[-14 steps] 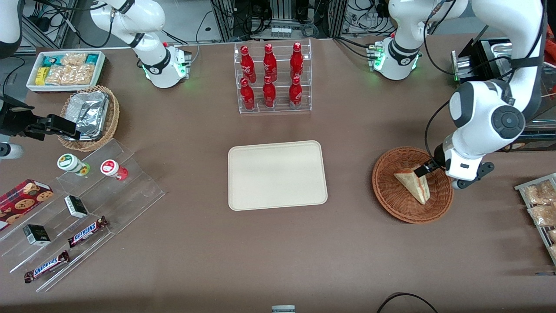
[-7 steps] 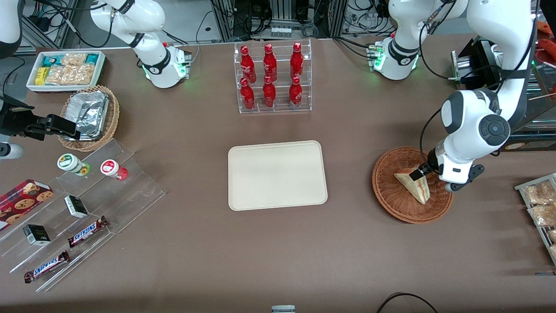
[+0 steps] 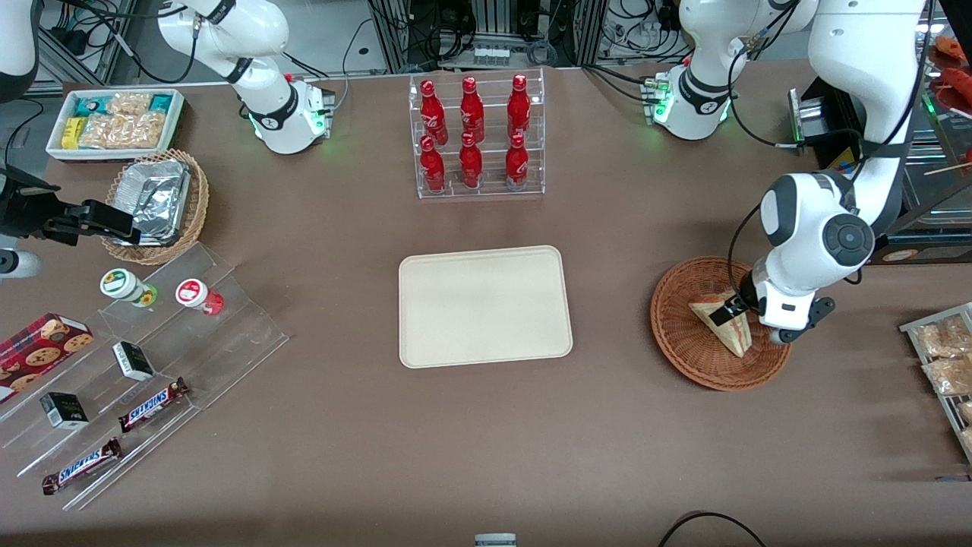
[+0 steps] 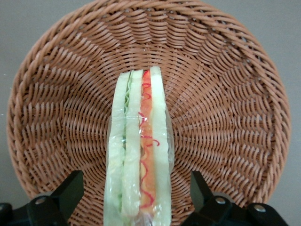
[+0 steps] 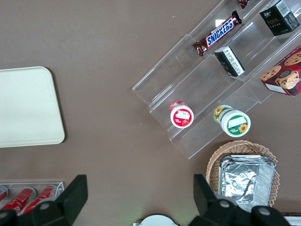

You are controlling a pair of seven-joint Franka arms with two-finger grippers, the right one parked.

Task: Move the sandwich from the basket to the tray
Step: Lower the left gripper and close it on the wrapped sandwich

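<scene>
I see the tray (image 3: 484, 305) lying bare mid-table. Toward the working arm's end, the sandwich (image 3: 723, 324) rests in the basket (image 3: 683, 342); my gripper (image 3: 735, 306) straddles it, fingers (image 4: 70, 190) apart, not touching.

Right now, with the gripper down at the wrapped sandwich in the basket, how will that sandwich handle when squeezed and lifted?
The gripper straddles the sandwich, open. Its clear film probably makes it slippery. Soft bread layers likely compress. It stands on edge in the basket, so it may tip.
</scene>
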